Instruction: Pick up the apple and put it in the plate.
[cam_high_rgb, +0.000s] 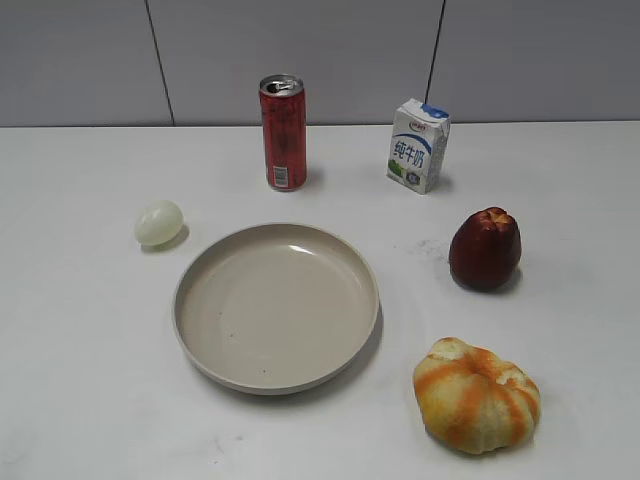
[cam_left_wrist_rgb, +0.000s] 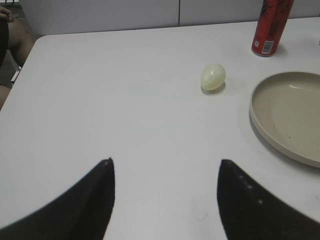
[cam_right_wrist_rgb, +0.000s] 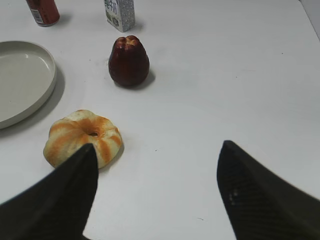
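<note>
standing upright, dark maroon apple (cam_high_rgb: 485, 249) with tan dimpled top

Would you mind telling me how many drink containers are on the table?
2. The red can stands behind the plate; the milk carton stands to its right, behind the apple. None seems hidden.

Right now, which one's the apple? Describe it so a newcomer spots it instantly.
Start at the big beige plate mid-table and look to its right. Between the milk carton at the back and the orange-striped pumpkin-like thing at the front stands the apple. It is the only dark maroon fruit, tall and tapered, with a tan dimpled top.
</note>
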